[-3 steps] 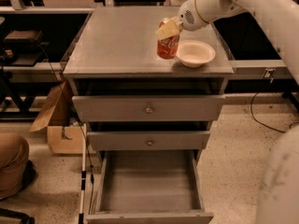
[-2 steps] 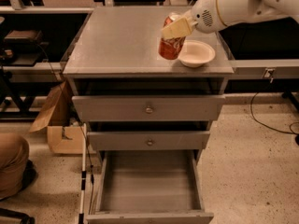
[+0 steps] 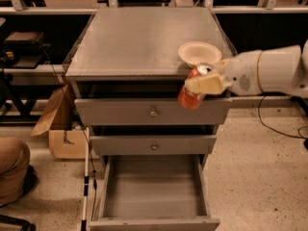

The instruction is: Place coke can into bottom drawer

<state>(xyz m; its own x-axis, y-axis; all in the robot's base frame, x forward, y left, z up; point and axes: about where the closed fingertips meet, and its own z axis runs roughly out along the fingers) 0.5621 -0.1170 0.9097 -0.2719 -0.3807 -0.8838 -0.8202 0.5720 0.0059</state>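
Observation:
My gripper (image 3: 202,85) reaches in from the right and is shut on the red coke can (image 3: 191,96). It holds the can tilted in the air in front of the cabinet's top right edge, at the level of the top drawer. The can's silver top (image 3: 204,69) shows above the cream fingers (image 3: 206,84). The bottom drawer (image 3: 153,189) is pulled out and open below, with a plain grey inside and nothing in it. The can hangs well above the drawer's right half.
A cream bowl (image 3: 199,53) sits on the grey cabinet top (image 3: 139,40) at its right front. Two shut knobbed drawers (image 3: 153,112) lie above the open one. A cardboard box (image 3: 60,124) stands on the floor at left. A person's knee (image 3: 12,172) is at far left.
The gripper has lifted the can off the cabinet top beside the bowl and carried it forward and down past the front edge.

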